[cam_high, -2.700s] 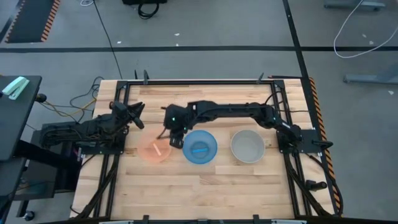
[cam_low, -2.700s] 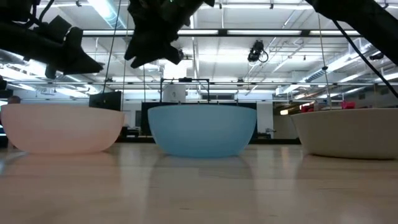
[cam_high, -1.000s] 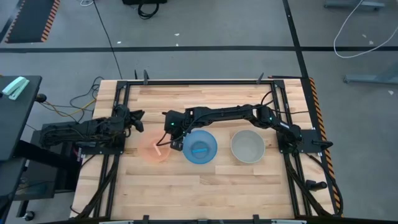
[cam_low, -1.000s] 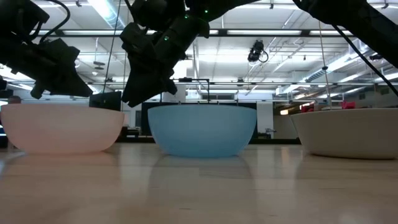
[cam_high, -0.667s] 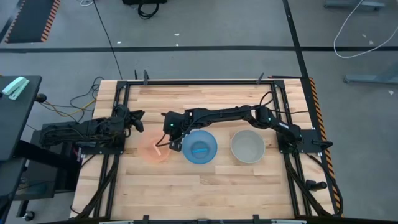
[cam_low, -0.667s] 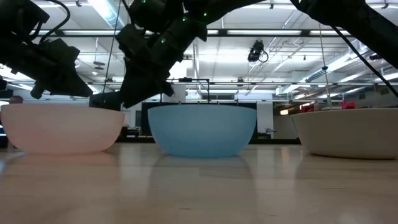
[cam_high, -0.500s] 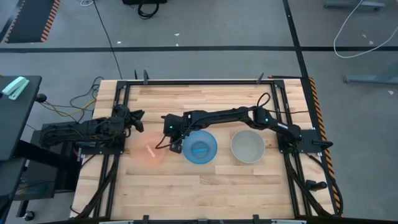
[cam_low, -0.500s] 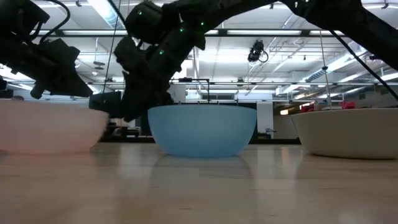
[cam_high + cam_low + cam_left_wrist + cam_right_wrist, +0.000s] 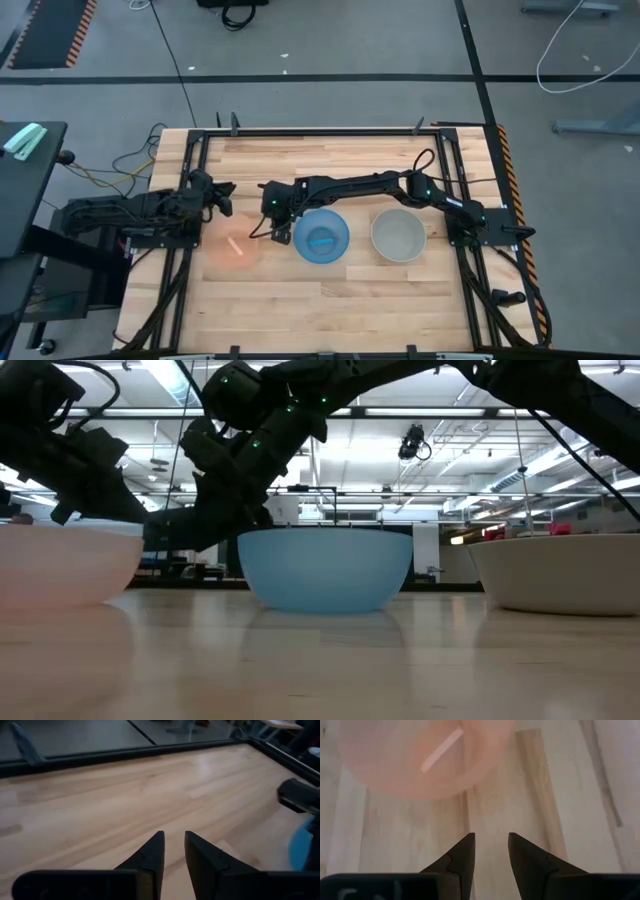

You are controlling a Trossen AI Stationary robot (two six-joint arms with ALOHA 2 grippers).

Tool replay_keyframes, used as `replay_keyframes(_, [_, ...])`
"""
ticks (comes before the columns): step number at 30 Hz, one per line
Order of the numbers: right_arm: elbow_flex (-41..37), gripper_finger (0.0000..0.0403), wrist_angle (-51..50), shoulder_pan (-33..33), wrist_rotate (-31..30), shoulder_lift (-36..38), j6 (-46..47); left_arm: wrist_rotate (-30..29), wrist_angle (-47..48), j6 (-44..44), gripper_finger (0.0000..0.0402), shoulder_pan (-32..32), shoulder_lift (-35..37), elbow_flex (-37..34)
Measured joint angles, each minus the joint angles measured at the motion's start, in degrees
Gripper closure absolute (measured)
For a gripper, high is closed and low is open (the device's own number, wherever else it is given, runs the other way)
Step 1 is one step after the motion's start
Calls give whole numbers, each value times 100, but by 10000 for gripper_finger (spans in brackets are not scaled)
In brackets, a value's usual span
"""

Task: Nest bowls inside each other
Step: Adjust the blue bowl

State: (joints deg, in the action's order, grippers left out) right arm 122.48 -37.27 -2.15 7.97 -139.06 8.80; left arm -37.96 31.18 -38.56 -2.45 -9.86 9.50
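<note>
Three bowls stand on their bases in a row on the wooden table. The translucent pink-orange bowl [image 9: 232, 248] [image 9: 60, 565] [image 9: 425, 755] is at the left, the blue bowl [image 9: 322, 238] [image 9: 325, 570] in the middle and the pale grey-white bowl [image 9: 398, 235] [image 9: 560, 575] at the right. My right gripper [image 9: 271, 228] [image 9: 490, 840] reaches across the table. It hangs low between the pink and blue bowls, narrowly open, with bare wood between its tips and the pink bowl. My left gripper [image 9: 224, 197] [image 9: 173, 837] hovers behind the pink bowl, narrowly open and holding nothing.
A dark metal frame [image 9: 320, 131] runs round the tabletop. Bare wood [image 9: 320, 300] lies along the near side and behind the bowls. The right arm [image 9: 370, 183] stretches over the table behind the blue bowl. Cables [image 9: 120, 165] hang off the left edge.
My right gripper has come down and moved toward the table's left, beside the blue bowl. The pink bowl has slid along the table toward the left edge, still upright, and now stands apart from the gripper. The other two bowls have stayed put.
</note>
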Motion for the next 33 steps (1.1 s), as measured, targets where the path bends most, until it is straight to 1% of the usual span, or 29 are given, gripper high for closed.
replay_keyframes(3, [0,277,-93,9,87,35,-102,10,-4,-8,331,1,-13,0])
replay_keyframes(7, [-2,277,-594,2,82,180,-263,-15,64,20,345,1,-26,44])
replay_keyframes(12, [-2,277,-1067,21,70,464,-449,369,102,125,355,1,-27,400])
replay_keyframes(16, [0,277,-1677,89,-134,652,-554,641,549,41,361,1,-76,674])
replay_keyframes(18, [0,280,-1976,134,-227,743,-562,714,655,-166,364,2,-144,723])
replay_keyframes(22, [0,290,-2572,222,-349,858,-562,1096,705,-422,365,8,-328,730])
replay_keyframes(26, [0,304,-2831,299,-514,969,-585,1323,804,-555,366,8,-629,733])
replay_keyframes(29, [0,314,-2349,318,-578,1008,-630,1302,865,-577,366,1,-811,732])
replay_keyframes(33, [0,319,-1005,285,-485,1013,-660,1099,799,-578,367,-1,-933,734])
